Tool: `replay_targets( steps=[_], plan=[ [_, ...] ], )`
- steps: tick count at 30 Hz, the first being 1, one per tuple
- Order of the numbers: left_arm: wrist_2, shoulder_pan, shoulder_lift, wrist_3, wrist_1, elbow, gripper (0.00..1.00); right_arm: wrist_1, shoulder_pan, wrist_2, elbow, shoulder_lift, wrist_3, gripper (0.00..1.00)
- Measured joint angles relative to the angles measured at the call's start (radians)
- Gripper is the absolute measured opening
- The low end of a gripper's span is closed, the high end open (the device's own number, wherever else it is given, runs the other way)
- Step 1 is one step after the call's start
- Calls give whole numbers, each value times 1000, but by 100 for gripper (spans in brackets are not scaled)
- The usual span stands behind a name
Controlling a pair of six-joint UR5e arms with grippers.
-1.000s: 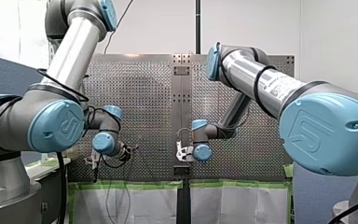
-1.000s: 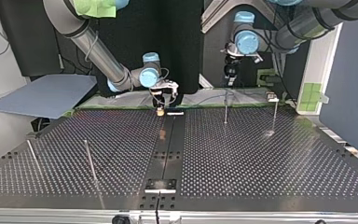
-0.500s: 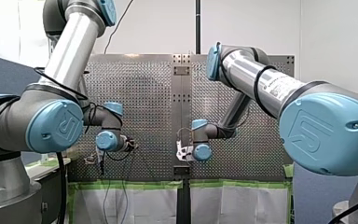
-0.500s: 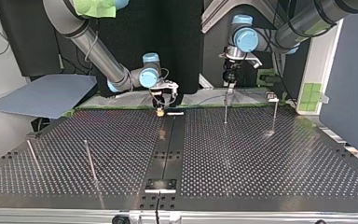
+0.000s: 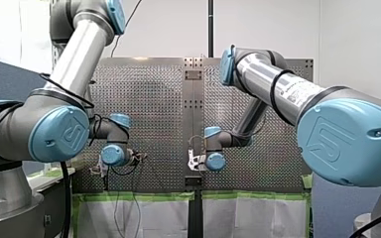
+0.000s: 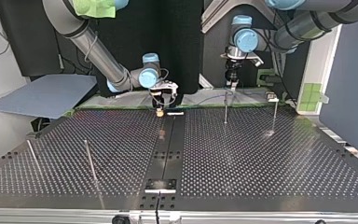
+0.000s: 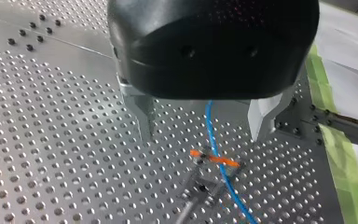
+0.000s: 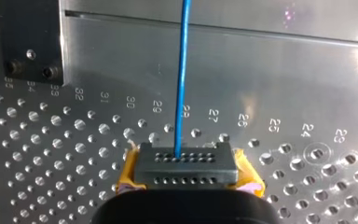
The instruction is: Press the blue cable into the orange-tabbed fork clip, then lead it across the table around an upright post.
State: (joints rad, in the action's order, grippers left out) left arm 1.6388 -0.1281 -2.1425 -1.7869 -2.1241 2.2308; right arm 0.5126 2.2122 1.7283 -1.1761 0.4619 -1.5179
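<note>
Both grippers work at the table's far edge in the top view. My left gripper [image 7: 204,135] hangs spread wide over the blue cable [image 7: 213,130], which runs through the orange-tabbed clip [image 7: 214,159]. My right gripper [image 8: 186,175] holds a black block with holes, with the cable running from it. Pressing-in looks done; leading it round a post [image 6: 225,108] is not. The table [image 6: 261,154] is perforated metal, with green tape [image 7: 321,86] edging it and a white wall [image 5: 168,29] beyond.

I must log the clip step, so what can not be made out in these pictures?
Left wrist view: whether the thin blue cable sits fully in the orange-tabbed fork clip; the clip is blurred.
Right wrist view: where the cable ends; the picture's edge cuts it off.
Top view: the cable's path; too thin to trace.
</note>
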Motion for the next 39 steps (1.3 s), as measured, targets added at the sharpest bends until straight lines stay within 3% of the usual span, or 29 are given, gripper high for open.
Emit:
replay_targets(
  steps=[10, 26, 39],
  plan=[
    [4, 4, -56, 1, 43, 0, 100, -1, -3, -1, 0, 0, -1, 0],
    [42, 7, -57, 27, 48, 0, 100, -2, -7, -4, 0, 0, -3, 0],
    [32, -2, -57, 61, 45, 0, 100, -2, -8, -4, 0, -1, -3, 0]
  ],
)
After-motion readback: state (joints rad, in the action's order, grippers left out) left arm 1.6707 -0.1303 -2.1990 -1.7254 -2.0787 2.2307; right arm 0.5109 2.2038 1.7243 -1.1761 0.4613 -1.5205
